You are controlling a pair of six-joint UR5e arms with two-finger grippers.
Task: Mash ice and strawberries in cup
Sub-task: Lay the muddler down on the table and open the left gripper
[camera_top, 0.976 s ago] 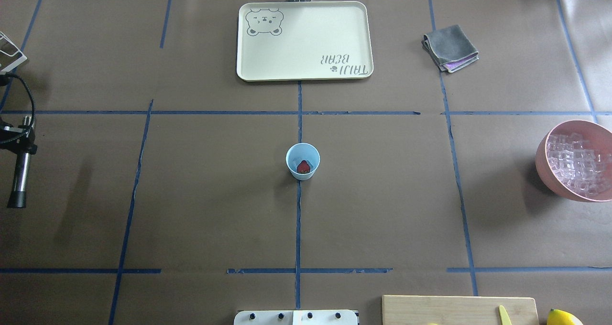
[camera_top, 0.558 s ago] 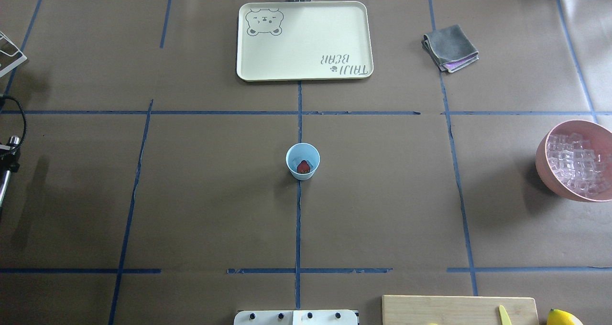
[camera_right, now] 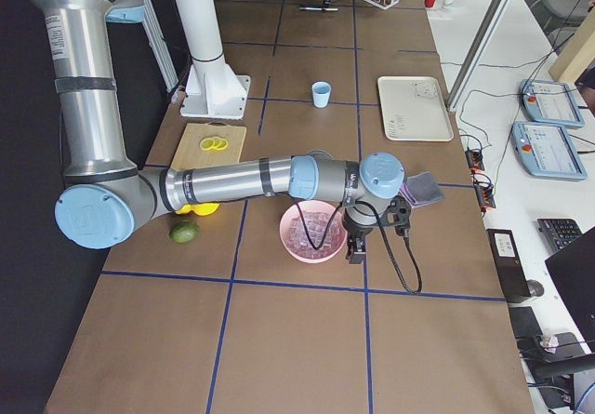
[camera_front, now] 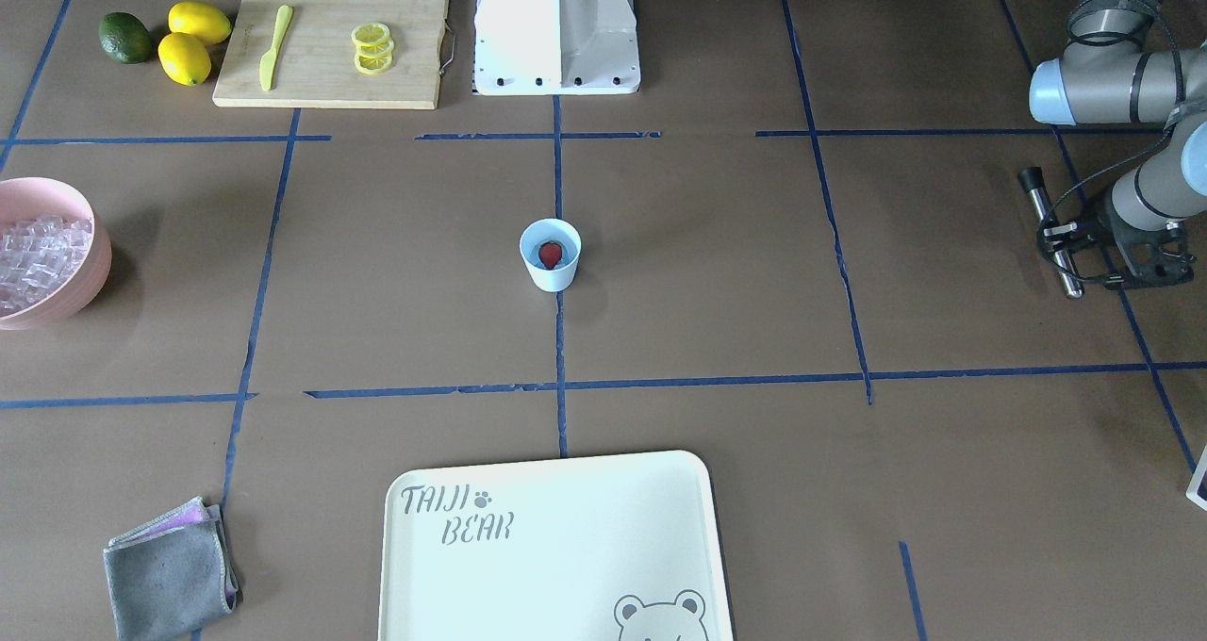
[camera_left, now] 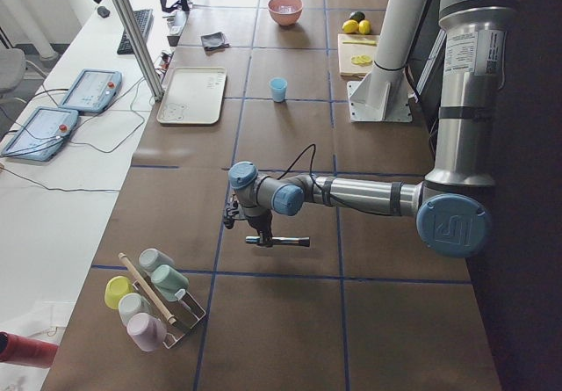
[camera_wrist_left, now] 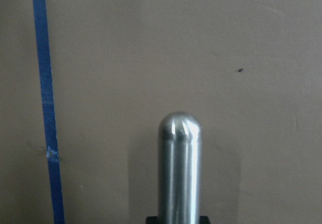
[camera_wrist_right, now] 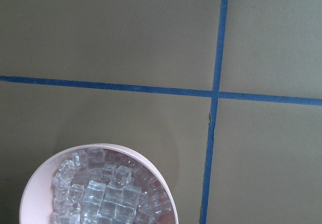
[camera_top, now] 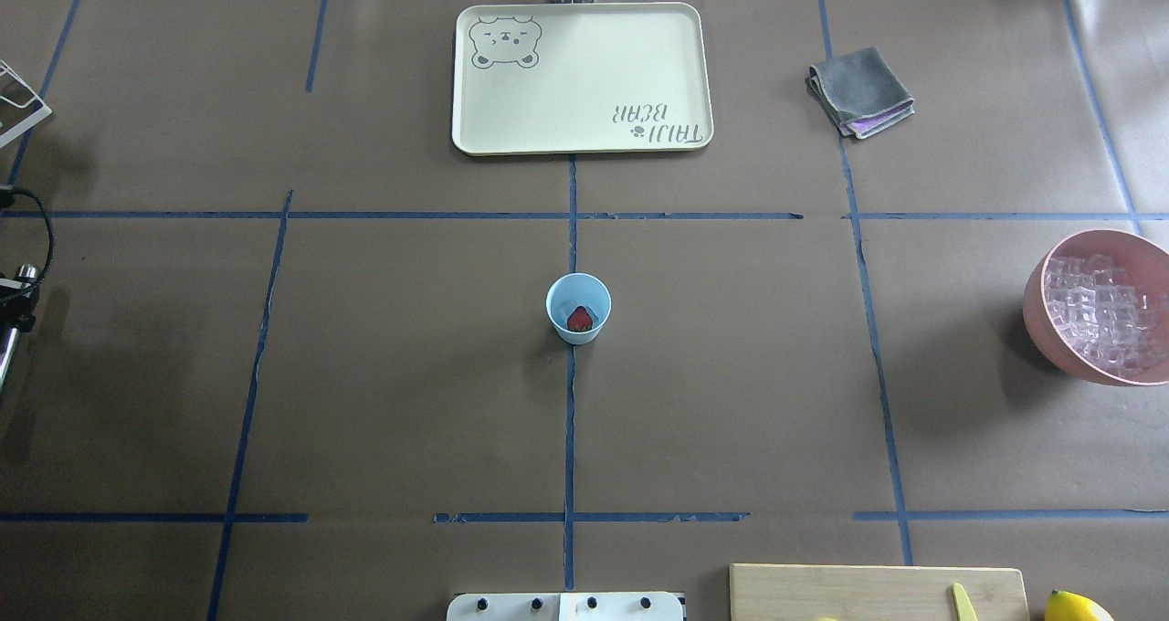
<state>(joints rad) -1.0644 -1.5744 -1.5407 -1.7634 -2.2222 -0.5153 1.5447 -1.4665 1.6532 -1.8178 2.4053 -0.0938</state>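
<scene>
At the far left of the table (camera_top: 365, 374), the left pincer (camera_front: 1061, 238) is clamped on a metal rod (camera_front: 1039, 200). It holds the rod roughly level above the brown surface, well apart from the cup. The left wrist view shows the rod's rounded steel end over bare table, near a blue tape line (camera_wrist_left: 48, 108). In the middle, on the centre tape line, the light-blue cup (camera_top: 559, 306) stands upright with the strawberry (camera_top: 579, 319) lying in its bottom. Beyond it, at the far edge, sits a cream tray (camera_top: 584, 82), and to its right a folded grey cloth (camera_top: 858, 87). At the right edge the ice (camera_top: 1096, 310) is heaped in a pink bowl (camera_top: 1037, 315). The right pincer (camera_right: 356, 247) hangs just beside that bowl's rim. It appears only in the side view, so whether it is open or closed cannot be told.
</scene>
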